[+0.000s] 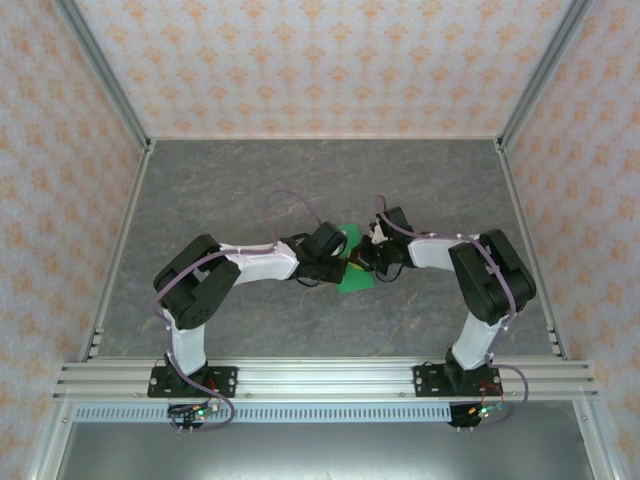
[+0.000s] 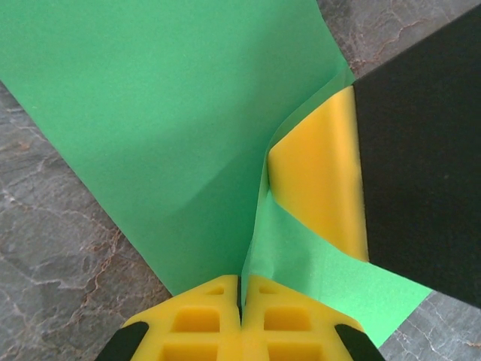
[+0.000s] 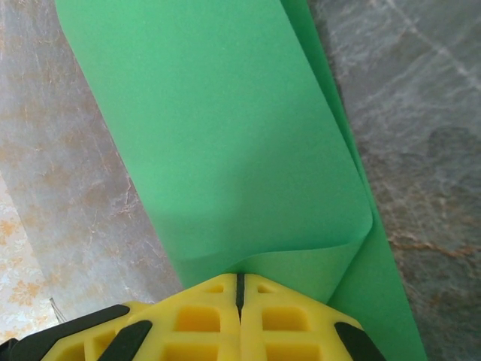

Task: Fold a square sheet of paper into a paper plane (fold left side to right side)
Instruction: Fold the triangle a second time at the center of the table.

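- Two grippers stood tip to tip at the middle of the table (image 1: 250,180) in the top view. The left gripper (image 1: 344,263) and the right gripper (image 1: 363,260) almost touched over the sheet of paper (image 1: 354,280), which showed green on both their far and near sides. Neither arm looked nearer to it, and from up there I could not tell how the jaws stood
- In the left wrist view, the left gripper (image 2: 240,282) had its yellow fingers (image 2: 199,320) pressed together on a raised edge of the sheet of paper (image 2: 165,113). The rest of the sheet spread flat ahead and to the left, and the right gripper's yellow finger (image 2: 319,180) lay just beside the lifted flap
- In the right wrist view, the right gripper (image 3: 240,278) was pinched shut on the sheet of paper (image 3: 218,128), which arched away from the tips in a soft, uncreased roll, its long axis running straight ahead. A lower layer lay flat to the right, so the fold probably turned on laying the held edge squarely over that layer
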